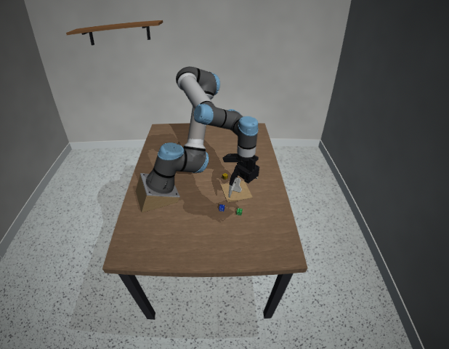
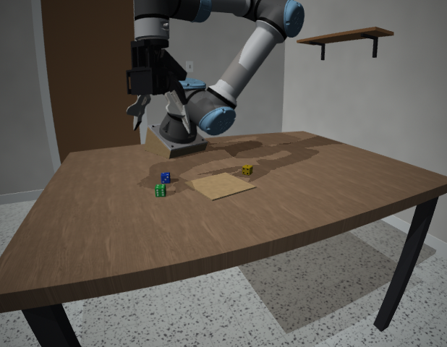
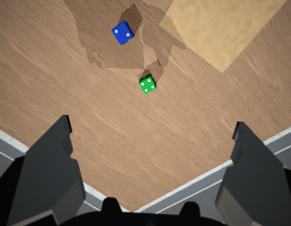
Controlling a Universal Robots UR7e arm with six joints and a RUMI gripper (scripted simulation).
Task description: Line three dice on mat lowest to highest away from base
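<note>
A blue die (image 1: 221,207) (image 2: 165,177) (image 3: 122,33) and a green die (image 1: 239,211) (image 2: 160,190) (image 3: 147,85) sit flat on the bare table, close together, just off one edge of the tan mat (image 1: 245,194) (image 2: 221,185) (image 3: 220,28). A yellow die (image 1: 225,175) (image 2: 247,170) sits on the table off the opposite side of the mat. No die lies on the mat. My gripper (image 1: 232,190) (image 2: 160,129) (image 3: 151,120) is open and empty. It hangs high above the table, and the wrist view looks down on the blue and green dice.
The robot's base (image 1: 160,189) (image 2: 176,143) stands on a wedge block on the table. The table's edge and the floor show at the bottom of the wrist view. A wall shelf (image 1: 114,27) (image 2: 345,36) hangs far off.
</note>
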